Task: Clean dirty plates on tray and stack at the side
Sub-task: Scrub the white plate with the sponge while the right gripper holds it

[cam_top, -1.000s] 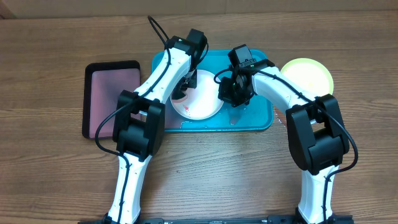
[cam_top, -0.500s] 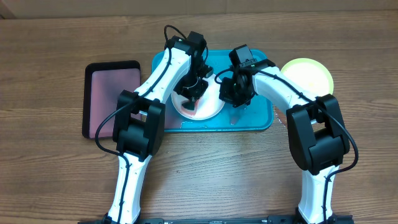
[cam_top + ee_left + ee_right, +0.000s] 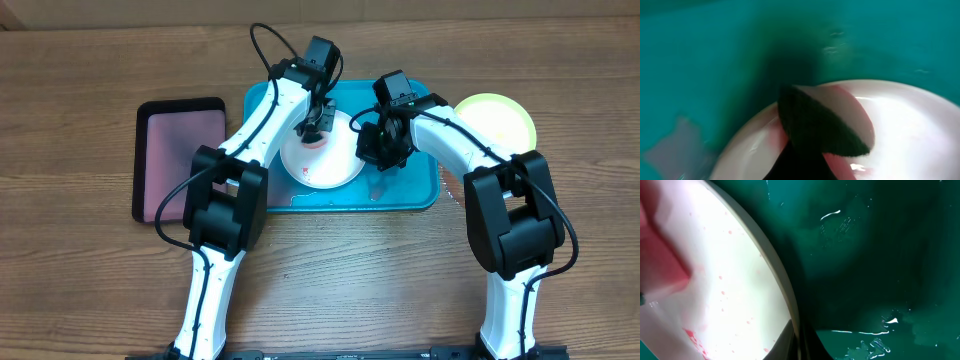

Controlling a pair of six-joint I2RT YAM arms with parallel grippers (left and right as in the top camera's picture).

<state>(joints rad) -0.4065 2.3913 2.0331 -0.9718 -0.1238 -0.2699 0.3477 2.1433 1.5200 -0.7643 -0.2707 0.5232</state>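
Black tray [image 3: 165,140] w/ pinkish inside lies flat on the wood counter [image 3: 80,290], off to my left. Close up: pink sponge [image 3: 825,125], dark scrub face.

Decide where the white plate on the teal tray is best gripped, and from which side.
On the white plate, pinch the thin rim at its right edge, coming from the right: it sits low in the tray, so only the rim offers a hold; the right gripper seems clamped there.
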